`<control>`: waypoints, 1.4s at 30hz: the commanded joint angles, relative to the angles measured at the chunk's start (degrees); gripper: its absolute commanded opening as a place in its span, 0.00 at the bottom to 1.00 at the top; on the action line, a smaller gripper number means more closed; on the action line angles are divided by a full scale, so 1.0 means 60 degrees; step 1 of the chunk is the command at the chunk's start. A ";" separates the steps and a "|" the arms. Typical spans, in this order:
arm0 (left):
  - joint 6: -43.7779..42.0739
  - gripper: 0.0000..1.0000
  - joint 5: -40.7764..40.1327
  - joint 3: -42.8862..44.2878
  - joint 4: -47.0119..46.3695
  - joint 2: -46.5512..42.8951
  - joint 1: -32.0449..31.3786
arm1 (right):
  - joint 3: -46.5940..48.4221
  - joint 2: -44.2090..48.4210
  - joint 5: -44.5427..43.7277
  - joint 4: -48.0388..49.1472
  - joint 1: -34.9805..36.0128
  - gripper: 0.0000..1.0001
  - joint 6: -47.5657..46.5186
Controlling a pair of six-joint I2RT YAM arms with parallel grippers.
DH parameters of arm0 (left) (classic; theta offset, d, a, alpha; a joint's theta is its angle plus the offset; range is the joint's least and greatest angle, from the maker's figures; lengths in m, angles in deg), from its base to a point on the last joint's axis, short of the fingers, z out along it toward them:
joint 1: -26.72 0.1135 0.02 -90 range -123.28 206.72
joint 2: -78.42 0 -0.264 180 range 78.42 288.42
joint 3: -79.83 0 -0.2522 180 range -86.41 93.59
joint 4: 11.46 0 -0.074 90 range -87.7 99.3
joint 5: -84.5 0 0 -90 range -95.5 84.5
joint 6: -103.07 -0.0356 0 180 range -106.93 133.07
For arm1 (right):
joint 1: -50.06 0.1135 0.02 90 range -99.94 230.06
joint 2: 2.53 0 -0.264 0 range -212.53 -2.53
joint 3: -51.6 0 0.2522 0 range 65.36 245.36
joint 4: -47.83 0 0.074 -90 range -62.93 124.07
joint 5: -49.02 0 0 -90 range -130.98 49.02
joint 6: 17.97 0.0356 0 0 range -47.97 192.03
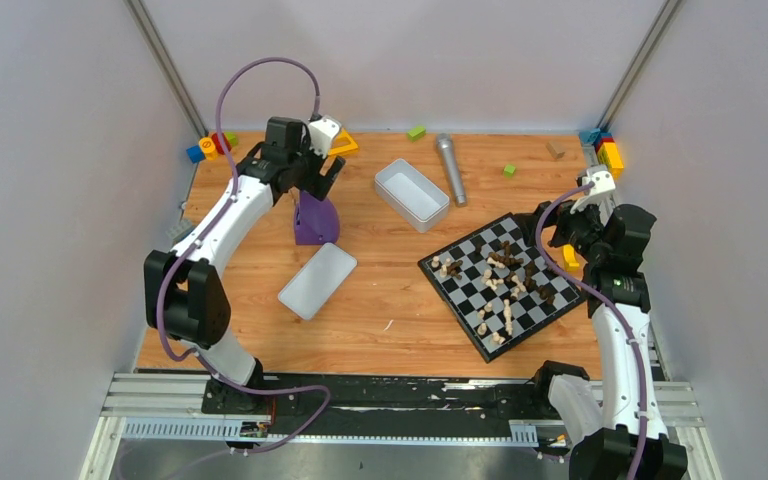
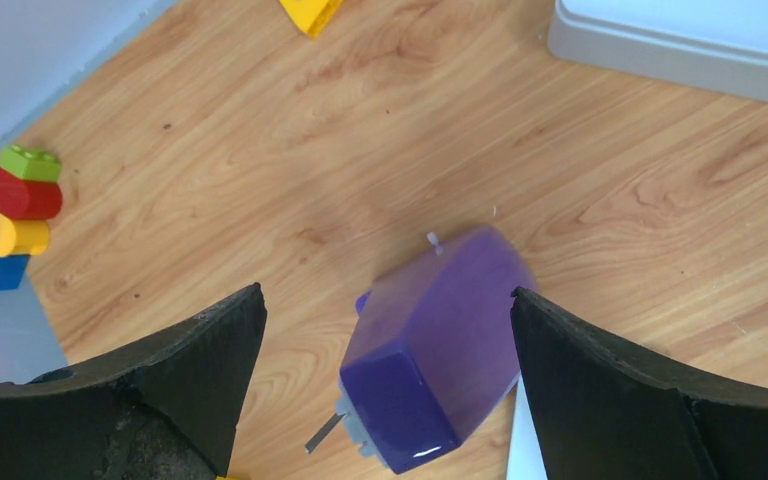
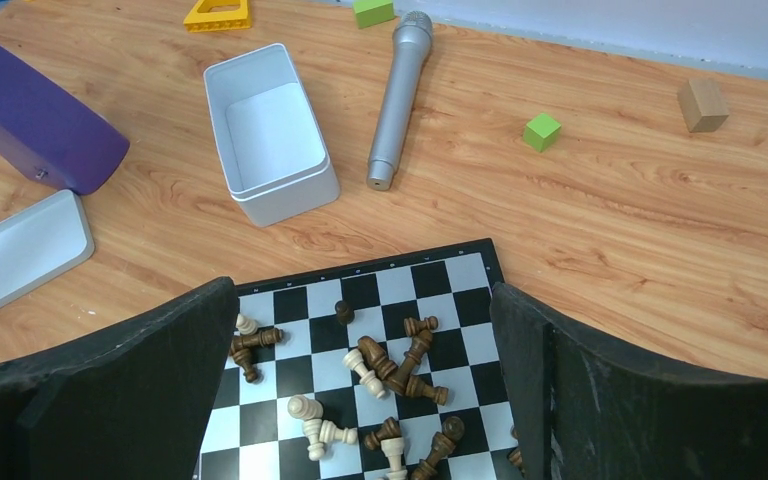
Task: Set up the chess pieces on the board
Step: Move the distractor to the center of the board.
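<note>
One board [image 1: 540,318], with pale and dark chess pieces [image 1: 505,270] toppled across it, too tangled to count. Hovering over its far edge, right gripper [image 3: 360,300] wide open; well left of it, left gripper [image 2: 385,310] gaping above purple object [image 2: 430,350]

board [image 3: 457,283]: 1 | white tray [image 1: 430,217]: 1 | white lid [image 1: 317,281]: 1 | silver microphone [image 1: 450,170]: 1 | purple object [image 1: 315,222]: 1 | loose green blocks [image 1: 416,132]: 2 | chess pieces [image 3: 363,366]: heaped, uncounted
</note>
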 commanded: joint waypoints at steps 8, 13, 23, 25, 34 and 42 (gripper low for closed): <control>0.2309 0.86 -0.0363 0.0075 0.0891 0.0226 0.0017 | -0.0006 0.0022 0.0363 0.0161 -0.0009 1.00 -0.0218; 0.2624 0.69 -0.1063 0.0085 0.0994 0.0175 0.0017 | -0.0026 0.0064 0.0373 0.0161 -0.0007 1.00 -0.0246; 0.2363 0.35 -0.2262 0.0297 0.0956 0.0134 0.0237 | -0.0026 -0.0022 0.0542 0.0154 0.0006 1.00 -0.0261; 0.2329 0.30 -0.2340 0.0465 0.0956 0.0224 0.0427 | -0.0026 -0.0023 0.0570 0.0161 0.0006 1.00 -0.0261; 0.2443 0.29 -0.2382 0.1816 0.0355 0.1464 0.1844 | -0.0012 -0.0052 0.0574 0.0143 0.0078 1.00 -0.0283; 0.3188 0.54 -0.1461 0.3197 0.0745 0.2578 0.2459 | -0.0026 -0.0011 0.0535 0.0119 0.0083 1.00 -0.0327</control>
